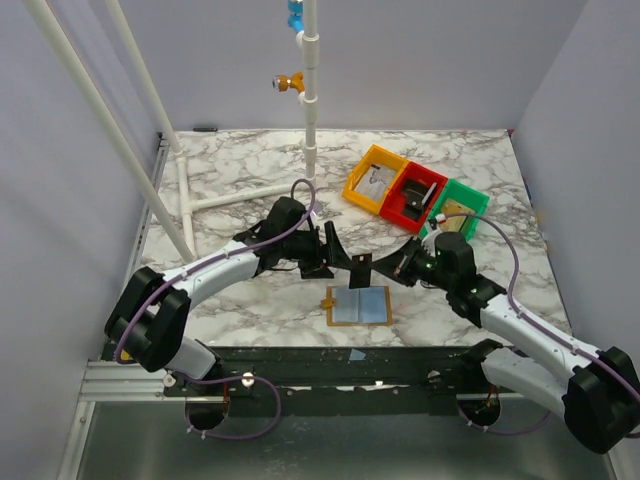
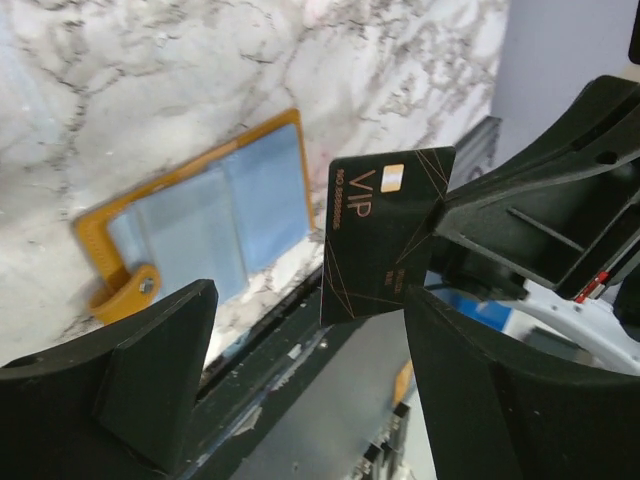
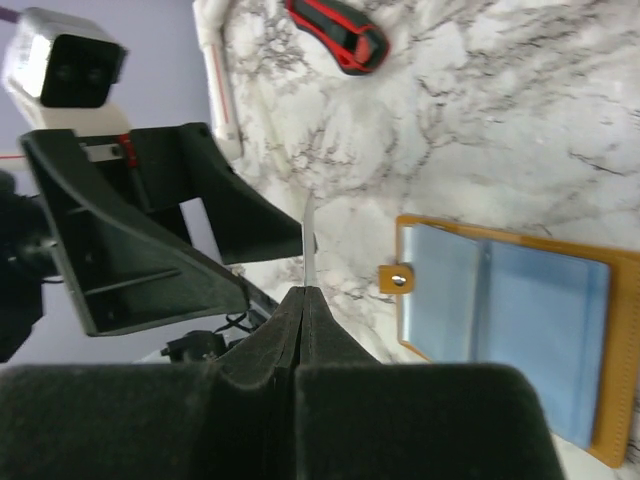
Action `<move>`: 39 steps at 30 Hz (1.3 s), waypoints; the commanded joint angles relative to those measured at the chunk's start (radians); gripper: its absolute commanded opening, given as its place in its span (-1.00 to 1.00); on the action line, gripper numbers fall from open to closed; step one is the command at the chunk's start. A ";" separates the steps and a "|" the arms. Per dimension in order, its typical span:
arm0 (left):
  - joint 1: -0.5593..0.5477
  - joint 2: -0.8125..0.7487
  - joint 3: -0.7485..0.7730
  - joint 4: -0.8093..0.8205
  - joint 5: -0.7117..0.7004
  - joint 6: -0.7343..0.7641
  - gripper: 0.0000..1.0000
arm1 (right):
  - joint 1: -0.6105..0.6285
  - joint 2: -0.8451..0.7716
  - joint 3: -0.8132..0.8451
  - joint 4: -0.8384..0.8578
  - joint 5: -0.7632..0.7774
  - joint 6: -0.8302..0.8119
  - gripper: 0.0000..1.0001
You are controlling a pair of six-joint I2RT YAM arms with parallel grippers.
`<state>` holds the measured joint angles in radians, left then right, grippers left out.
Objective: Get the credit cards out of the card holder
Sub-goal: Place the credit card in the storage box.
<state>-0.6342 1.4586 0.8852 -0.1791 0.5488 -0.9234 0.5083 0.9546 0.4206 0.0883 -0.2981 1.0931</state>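
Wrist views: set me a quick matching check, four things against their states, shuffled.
1 black VIP card
2 card holder
3 left gripper
4 utility knife

A jaws open
B red and black
C spread open on the table
D pinched in the right gripper

Pairs: 1-D, 2-C, 3-A, 4-B

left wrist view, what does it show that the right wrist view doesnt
Only left wrist: the face of the black VIP card, with gold lettering and chip. Only right wrist: a red-and-black utility knife; here the card appears edge-on, pinched in the shut right end effector. Both: the open card holder lying flat on the marble table.
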 commanded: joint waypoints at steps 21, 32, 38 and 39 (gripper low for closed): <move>0.036 -0.075 -0.133 0.485 0.263 -0.289 -1.00 | -0.006 0.060 0.082 0.163 -0.176 0.106 -0.06; 0.048 -0.088 -0.178 0.655 0.304 -0.403 -1.00 | -0.007 0.044 0.039 0.375 -0.251 0.187 -0.38; 0.047 -0.095 -0.184 0.699 0.324 -0.421 -1.00 | -0.014 0.041 0.036 0.392 -0.271 0.202 -0.99; 0.047 -0.098 -0.185 0.699 0.326 -0.420 -1.00 | -0.015 0.041 0.037 0.392 -0.271 0.202 -0.99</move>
<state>-0.5865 1.3819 0.7174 0.4583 0.8429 -1.3289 0.4953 1.0145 0.4629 0.4156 -0.5163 1.2797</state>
